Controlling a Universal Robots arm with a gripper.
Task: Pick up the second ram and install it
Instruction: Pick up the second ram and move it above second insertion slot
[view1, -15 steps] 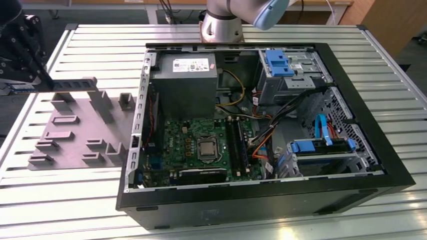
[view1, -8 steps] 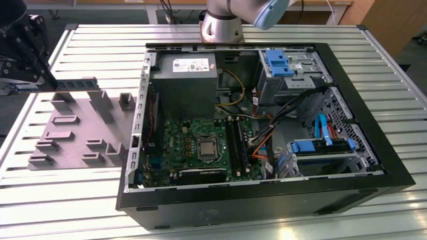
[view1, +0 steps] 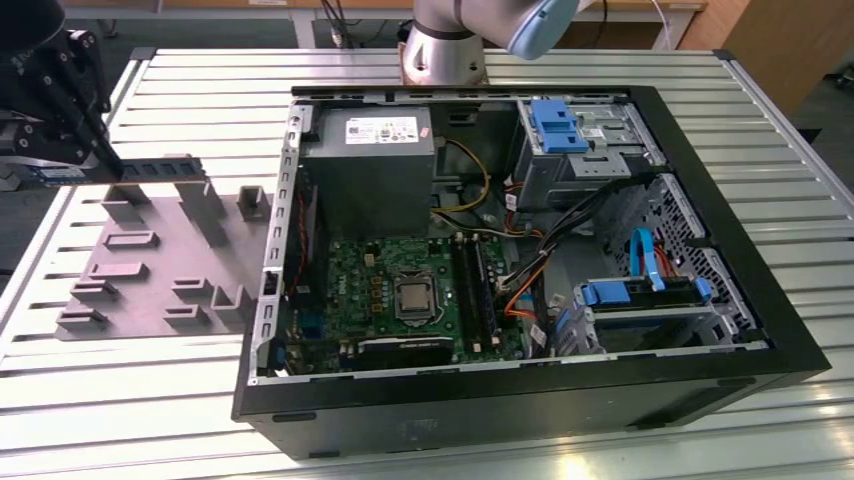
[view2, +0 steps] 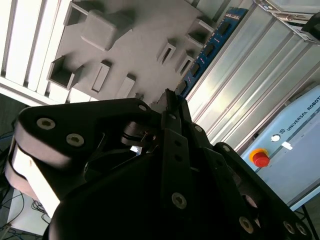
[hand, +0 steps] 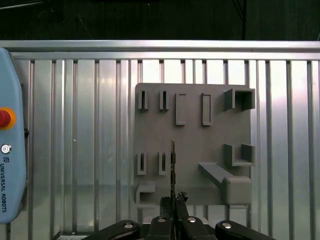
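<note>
Between the closed fingers of the end effector (view1: 96, 165), gripped near the middle, the second ram (view1: 160, 166) hangs on edge in the air, with its free ends projecting on both sides of the fingers. In the first wrist view it reads as 1 thin dark line, and in the second wrist view its row of black chips is visible. Judged from its form, the stick is light, stiff and thin. It is likely fragile at the chips and along the contact edge, so the flat faces near the middle look like the safest hold, though a long overhang may let it twist if the grip is not square. Directly beneath the end effector lies the grey fixture plate (view1: 147, 260), with raised blocks and narrow slots, resting on the slatted counter (view1: 134, 400). Well apart from the end effector, on the side toward which one free end points, stands the open computer case (view1: 534, 400). Its raised wall, the power supply (view1: 367, 170) and the loose cables (view1: 527, 280) crowd the memory slots (view1: 474, 290) on the motherboard (view1: 380, 290).
</note>
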